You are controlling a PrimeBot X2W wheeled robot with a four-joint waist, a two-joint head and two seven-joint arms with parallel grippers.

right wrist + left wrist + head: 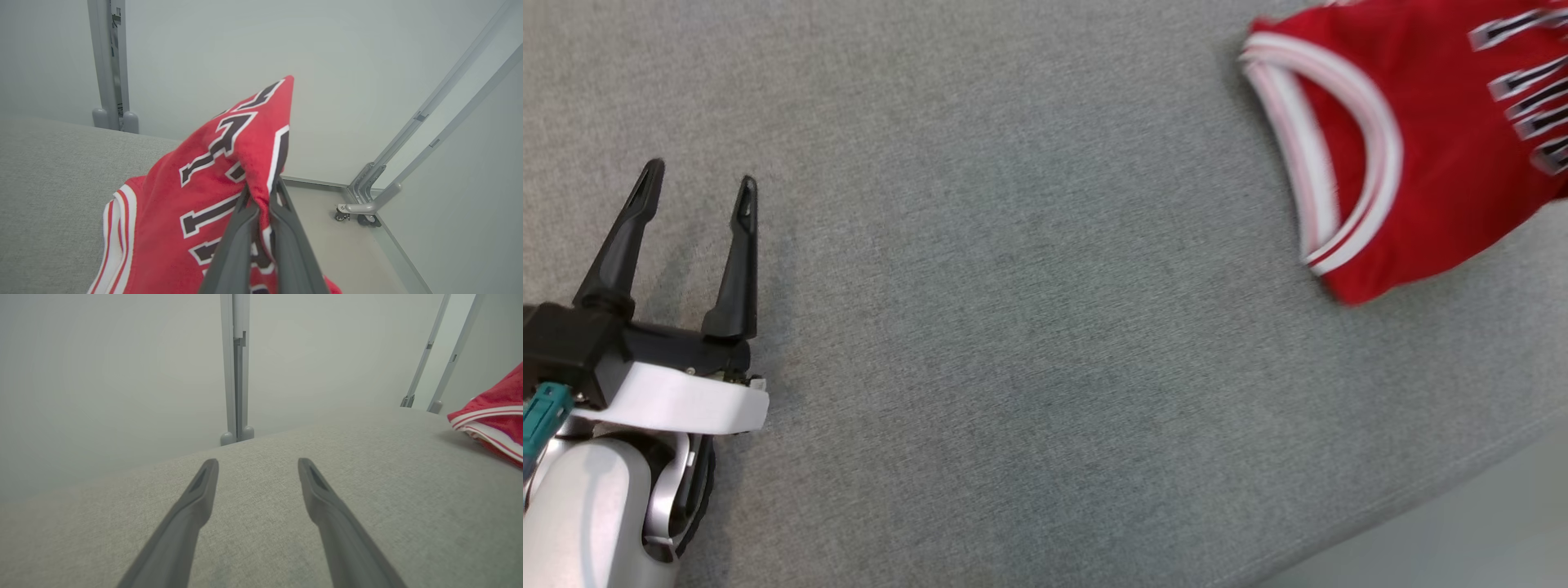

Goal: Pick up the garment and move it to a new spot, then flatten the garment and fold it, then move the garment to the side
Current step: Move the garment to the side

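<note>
The grey fabric-covered table (1045, 343) stands before pale walls (102, 375) and grey metal posts (236, 367). The red white-trimmed jersey (1437, 163), upper right, is clamped in the right claw (261, 192). The left claw (699, 175), lower left, stands open.

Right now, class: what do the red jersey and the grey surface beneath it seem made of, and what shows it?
Red jersey: likely soft knit synthetic, matte; it drapes and bunches where the right pincer pinches it. Grey surface: seemingly woven upholstery cloth, matte, with fine flecked weave visible.
</note>
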